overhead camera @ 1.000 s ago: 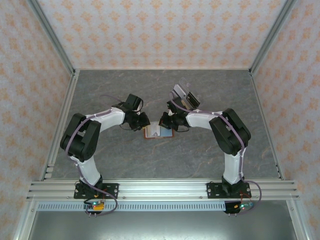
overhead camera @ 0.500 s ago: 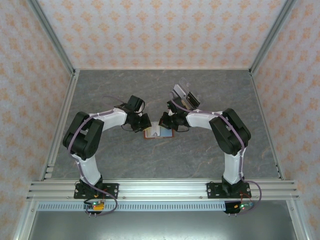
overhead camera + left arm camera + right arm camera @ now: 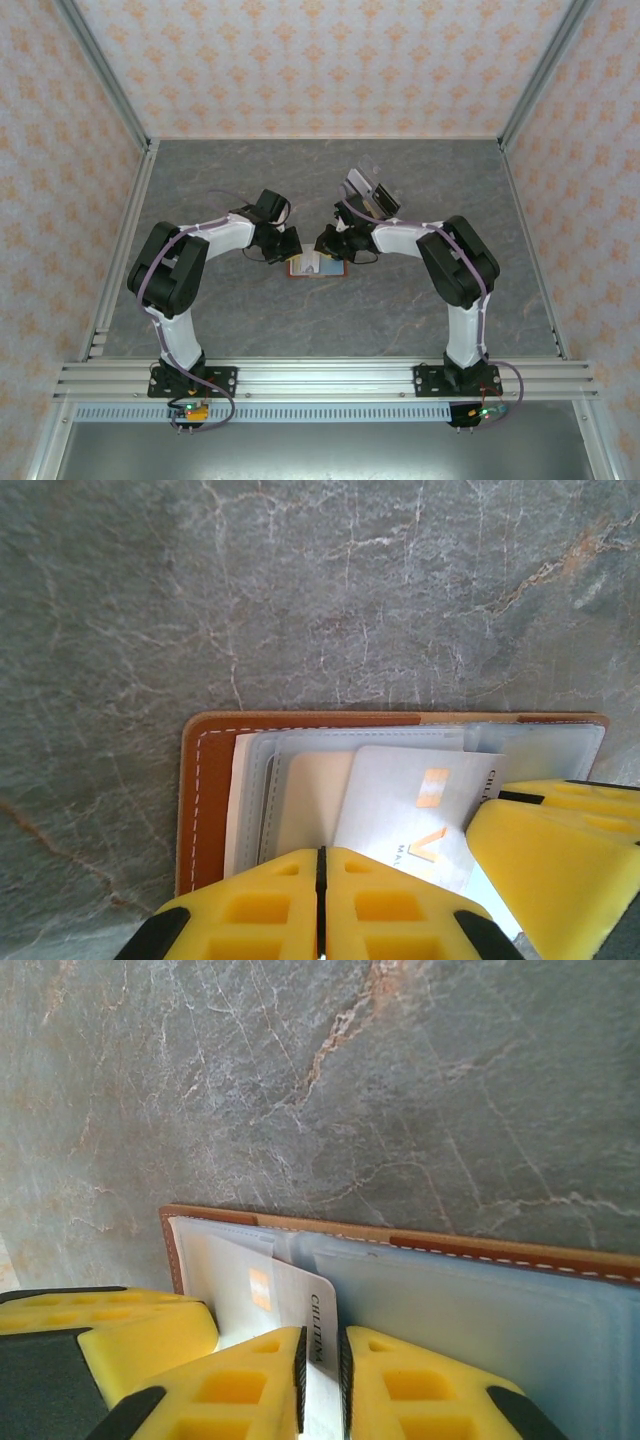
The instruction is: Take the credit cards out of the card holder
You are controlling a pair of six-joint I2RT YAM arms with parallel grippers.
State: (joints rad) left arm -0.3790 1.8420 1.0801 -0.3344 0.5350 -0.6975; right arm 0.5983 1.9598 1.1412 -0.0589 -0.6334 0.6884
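Right wrist: my right claw [image 3: 322,1345] is part open around a white card [image 3: 255,1285].
Left wrist: I see my left claw [image 3: 320,865] closed tight over the open holder [image 3: 205,780].

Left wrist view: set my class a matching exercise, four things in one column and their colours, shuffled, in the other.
Things:
1. card holder, outer rim
2. credit card
3. left fingers
4. table

Colours:
A. yellow
B. grey, veined like marble
C. pale silvery white with a small orange square
D. brown

Pairs: 1-D, 2-C, 3-A, 4-B
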